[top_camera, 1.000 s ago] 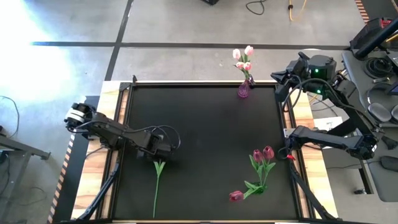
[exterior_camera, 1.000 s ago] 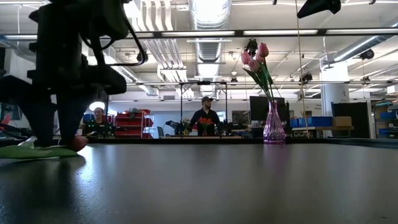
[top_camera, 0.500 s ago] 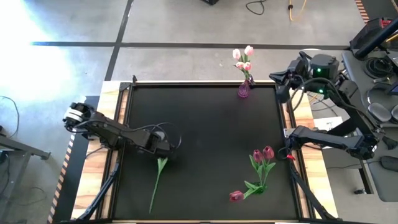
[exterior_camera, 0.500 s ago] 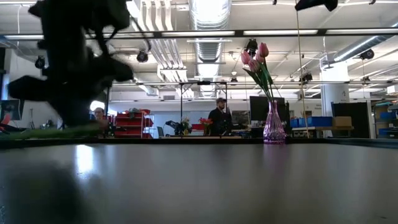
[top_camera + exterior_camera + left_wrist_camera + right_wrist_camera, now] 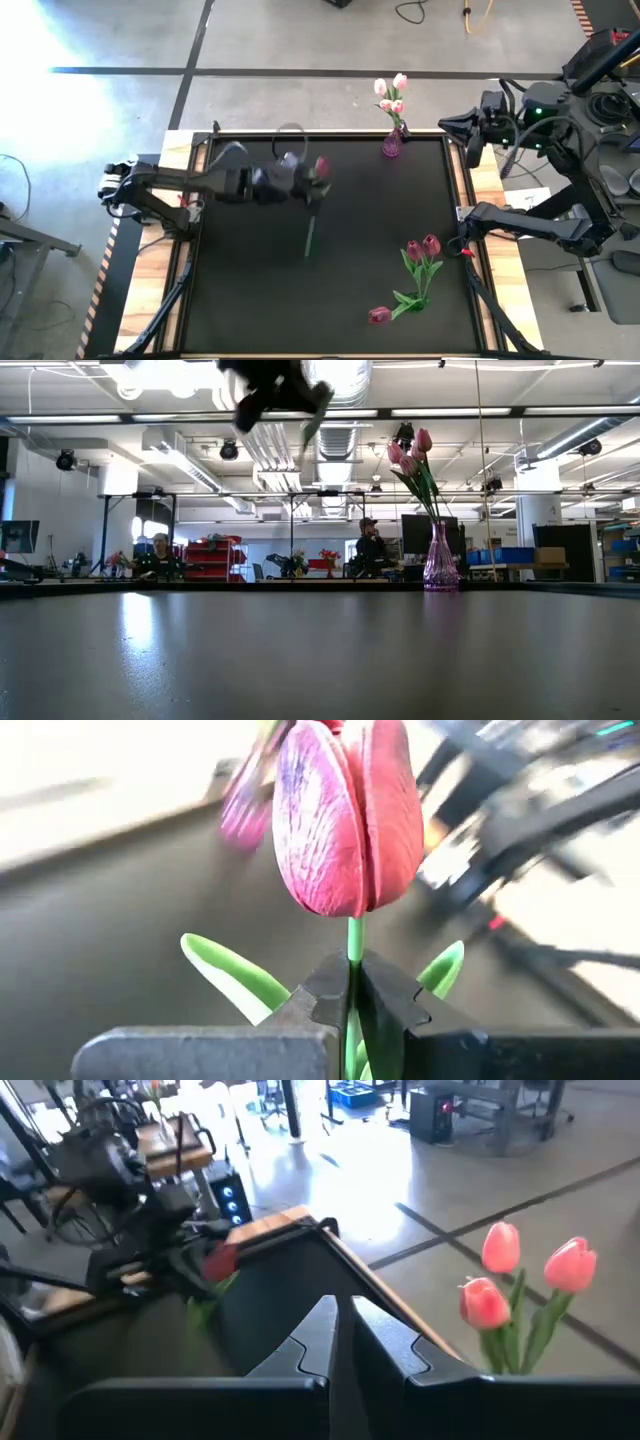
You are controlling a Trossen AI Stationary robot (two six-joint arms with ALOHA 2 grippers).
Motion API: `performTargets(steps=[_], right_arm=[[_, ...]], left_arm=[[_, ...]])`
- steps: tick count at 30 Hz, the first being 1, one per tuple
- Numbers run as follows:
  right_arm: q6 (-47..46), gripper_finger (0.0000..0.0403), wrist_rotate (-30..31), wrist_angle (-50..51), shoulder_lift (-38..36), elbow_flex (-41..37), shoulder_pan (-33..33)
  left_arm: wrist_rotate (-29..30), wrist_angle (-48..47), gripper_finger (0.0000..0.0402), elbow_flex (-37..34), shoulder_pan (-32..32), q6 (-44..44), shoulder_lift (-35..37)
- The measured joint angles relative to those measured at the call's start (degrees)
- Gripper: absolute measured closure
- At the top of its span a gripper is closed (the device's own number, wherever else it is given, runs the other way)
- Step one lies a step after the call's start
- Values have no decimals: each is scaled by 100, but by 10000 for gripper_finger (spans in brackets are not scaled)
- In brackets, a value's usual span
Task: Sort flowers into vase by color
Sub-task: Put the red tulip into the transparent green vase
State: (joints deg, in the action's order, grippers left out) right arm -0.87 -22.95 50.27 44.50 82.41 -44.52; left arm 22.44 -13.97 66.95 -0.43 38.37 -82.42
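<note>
My left gripper (image 5: 303, 180) is high over the middle of the black table (image 5: 230, 300), shut on a dark magenta tulip (image 5: 345, 820) whose head stands just past the fingertips. The low view shows the gripper (image 5: 272, 388) up near the ceiling lights. At the far edge a purple glass vase (image 5: 391, 146) stands upright with pale pink tulips (image 5: 390, 92) in it. Two magenta tulips (image 5: 422, 247) and a third (image 5: 380, 315) lie flat at the near right. My right gripper (image 5: 340, 1330) hangs shut and empty by the far right corner, right of the vase. My left gripper pinches the tulip's thin green stem (image 5: 352, 952) just under the head, between its two fingertips. The fingers reach roughly level from the table's left. The head (image 5: 320, 167) pokes out beyond them, and the long stem (image 5: 308, 235) trails toward the near edge, clear of the table.
A wooden frame (image 5: 483, 180) borders the table. The right arm's base (image 5: 520, 225) sits at the right edge. The left half of the table shows bare black surface. People (image 5: 370, 550) stand in the room beyond the far edge.
My left gripper has taken hold of the tulip that lay at the table's near left, risen well up and swung toward the far right, toward the vase. The tulip has come off the table whole, and its stem now trails below the gripper.
</note>
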Motion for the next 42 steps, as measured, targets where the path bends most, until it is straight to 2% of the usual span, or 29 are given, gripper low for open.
performTargets(steps=[3, 6, 9, 15, 18, 22, 29, 35, 42], right_arm=[[-251, 370, -5, 45, -92, 0, 91], [-533, 353, -98, 47, -101, -7, 235], [-781, 327, -277, 39, 5, -8, 426], [-981, 264, -288, -389, 361, -20, 1047], [-998, 232, -160, -802, 506, -24, 1429], [-1048, 196, 342, -1019, 637, -31, 1890], [-959, 175, 790, -1557, 914, -39, 2520], [-913, 182, 1100, -1963, 1109, -39, 2693], [-852, 197, 1268, -2299, 1359, -39, 2704]], left_arm=[[-598, 801, 401, 428, 379, -1031, -105], [-1365, 1196, 401, 1006, 755, -1637, -288], [-1970, 1252, 401, 1722, 991, -2131, -621], [-2788, 1168, 401, 3302, 1089, -2801, -1541], [-2933, 771, 402, 4063, 1098, -3026, -1985], [-3110, 385, 402, 4963, 1127, -3235, -2433], [-3547, 103, 401, 6027, 1239, -3339, -2883], [-3572, -63, 401, 6454, 1268, -3340, -3052], [-3609, -80, 401, 6468, 1266, -3318, -3059]])
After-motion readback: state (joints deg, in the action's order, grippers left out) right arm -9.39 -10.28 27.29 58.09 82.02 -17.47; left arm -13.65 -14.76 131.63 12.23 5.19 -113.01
